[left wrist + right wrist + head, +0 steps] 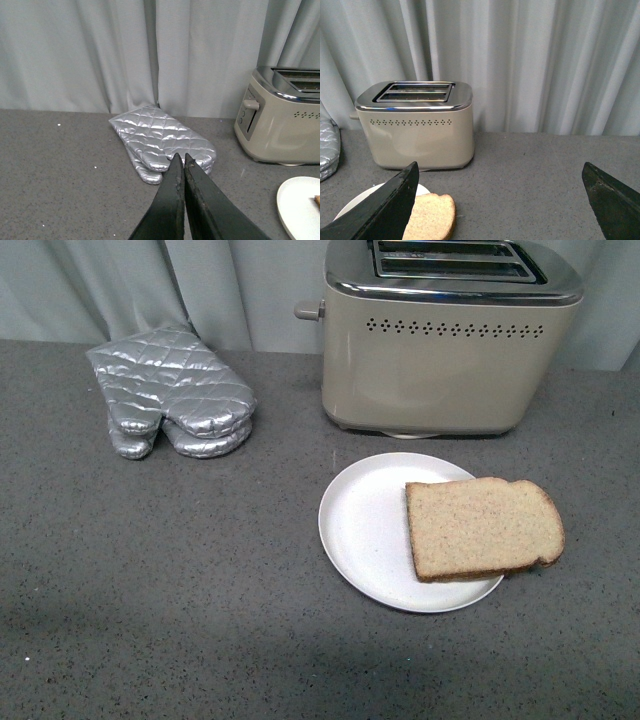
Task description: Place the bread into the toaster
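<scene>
The bread [483, 527] is lying flat on the right side of the plate [360, 530], and its round end is poking out over the rim toward the right; the plate is sitting on the counter [150, 590] just in front of the toaster [450, 350], and these 2 are not touching. The long side of the bread is running from left to right, and the 2 slots on top of the toaster are running the same way; so I am thinking the slice is only needing to be tipped up on its edge, not spun around; the slots are looking empty.

The right gripper [499, 170] is hanging wide apart with nothing in it; in its own view the bread is showing close beside 1 of its fingers, nearer than the toaster; I cannot tell how high above the slice it is hanging. The left gripper [181, 158] is pinched closed on nothing, and it is pointing at the mitts [160, 140], which are lying well off to the left of the plate; only the plate's rim and a tiny bit of bread are peeking into its view. No arm is showing in the front view. So the right arm is looking like the nearer arm, and I am guessing it is the arm to reach down for the bread.
</scene>
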Motion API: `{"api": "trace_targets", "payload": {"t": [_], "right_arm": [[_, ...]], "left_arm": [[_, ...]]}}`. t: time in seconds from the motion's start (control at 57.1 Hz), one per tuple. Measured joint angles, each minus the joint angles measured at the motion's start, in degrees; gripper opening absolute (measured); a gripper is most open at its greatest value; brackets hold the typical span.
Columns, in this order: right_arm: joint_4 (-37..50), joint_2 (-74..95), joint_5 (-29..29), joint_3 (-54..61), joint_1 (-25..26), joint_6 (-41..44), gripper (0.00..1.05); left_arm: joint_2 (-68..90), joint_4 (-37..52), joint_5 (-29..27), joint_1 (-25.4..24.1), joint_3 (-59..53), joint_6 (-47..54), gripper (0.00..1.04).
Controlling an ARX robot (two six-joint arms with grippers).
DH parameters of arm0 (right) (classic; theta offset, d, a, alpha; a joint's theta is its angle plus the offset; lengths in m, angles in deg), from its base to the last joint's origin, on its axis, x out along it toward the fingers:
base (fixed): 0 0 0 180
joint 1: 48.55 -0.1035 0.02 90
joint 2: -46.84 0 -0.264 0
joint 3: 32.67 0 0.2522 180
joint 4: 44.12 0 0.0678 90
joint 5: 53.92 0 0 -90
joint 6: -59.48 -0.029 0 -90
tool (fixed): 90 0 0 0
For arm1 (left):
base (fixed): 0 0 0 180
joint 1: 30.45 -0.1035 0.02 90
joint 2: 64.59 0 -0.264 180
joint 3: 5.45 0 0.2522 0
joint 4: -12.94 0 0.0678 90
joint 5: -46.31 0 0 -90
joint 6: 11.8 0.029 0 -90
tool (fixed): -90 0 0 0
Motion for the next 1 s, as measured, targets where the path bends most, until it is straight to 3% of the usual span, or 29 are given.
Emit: {"api": "trace_targets", "payload": {"t": [0.175, 0.245, 0.333, 0.998], "right_arm": [[0.0, 0.0, 0.0, 0.0, 0.0, 0.0, 0.95], [0.0, 0.0, 0.0, 0.0, 0.0, 0.0, 0.95], [0.0, 0.0, 0.0, 0.0, 0.0, 0.0, 0.95], [0.0, 0.0, 0.0, 0.0, 0.0, 0.0, 0.95]], "left_arm": [[-7.8, -6.8, 2.0, -2.2, -0.7, 0.4, 0.04], [-11.0, -9.5, 6.6, -5.5, -0.7, 0.5, 0.04], [-14.4, -12.7, 7.2, -7.8, -0.7, 0.5, 0.04], [-33.3, -30.6, 7.6, -8.0, -0.7, 0.5, 0.04]]}}
